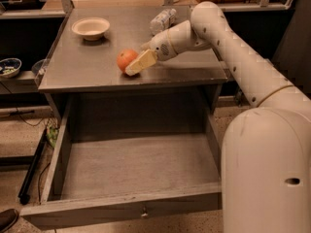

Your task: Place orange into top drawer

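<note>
The orange (124,59) sits on the grey tabletop (87,67), near its front edge and a little left of centre. My gripper (132,69) reaches in from the right on the white arm (218,38) and lies against the orange's right front side, overlapping it. The top drawer (136,164) is pulled wide open below the tabletop and nothing lies in it. Its front panel, with a small metal knob (144,210), is nearest the camera.
A cream bowl (90,28) stands at the back left of the tabletop. A clear plastic bottle (163,20) lies at the back, just behind my arm. A shelf with a small patterned dish (8,67) is to the left. My white base (267,178) fills the right foreground.
</note>
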Controlling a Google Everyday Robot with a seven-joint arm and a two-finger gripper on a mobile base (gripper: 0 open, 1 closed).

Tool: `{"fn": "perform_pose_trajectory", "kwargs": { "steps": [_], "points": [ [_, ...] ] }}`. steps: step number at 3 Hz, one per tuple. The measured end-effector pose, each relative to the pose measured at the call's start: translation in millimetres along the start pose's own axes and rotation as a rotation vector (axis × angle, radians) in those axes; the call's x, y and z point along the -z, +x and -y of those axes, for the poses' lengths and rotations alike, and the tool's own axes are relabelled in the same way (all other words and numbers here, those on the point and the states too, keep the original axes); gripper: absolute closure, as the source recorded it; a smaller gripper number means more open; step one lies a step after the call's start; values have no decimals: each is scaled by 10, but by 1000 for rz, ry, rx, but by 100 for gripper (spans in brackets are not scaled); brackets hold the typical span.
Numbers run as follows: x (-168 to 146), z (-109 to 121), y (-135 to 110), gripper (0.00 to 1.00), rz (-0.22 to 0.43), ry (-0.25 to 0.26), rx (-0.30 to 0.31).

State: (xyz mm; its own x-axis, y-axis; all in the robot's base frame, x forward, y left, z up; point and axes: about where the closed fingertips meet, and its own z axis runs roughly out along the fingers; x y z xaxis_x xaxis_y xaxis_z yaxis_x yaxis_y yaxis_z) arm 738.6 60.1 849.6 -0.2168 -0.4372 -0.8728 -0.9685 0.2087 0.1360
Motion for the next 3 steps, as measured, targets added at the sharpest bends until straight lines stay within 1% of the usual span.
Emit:
{"fn": "perform_pose_trajectory", "kwargs": {
  "steps": [1, 2, 3],
  "points": [
    [-2, 0, -1, 0, 0, 0, 0],
    [-96, 11, -60, 0, 19, -1, 5],
    [-97, 10, -60, 0, 19, -1, 5]
  ]
}}
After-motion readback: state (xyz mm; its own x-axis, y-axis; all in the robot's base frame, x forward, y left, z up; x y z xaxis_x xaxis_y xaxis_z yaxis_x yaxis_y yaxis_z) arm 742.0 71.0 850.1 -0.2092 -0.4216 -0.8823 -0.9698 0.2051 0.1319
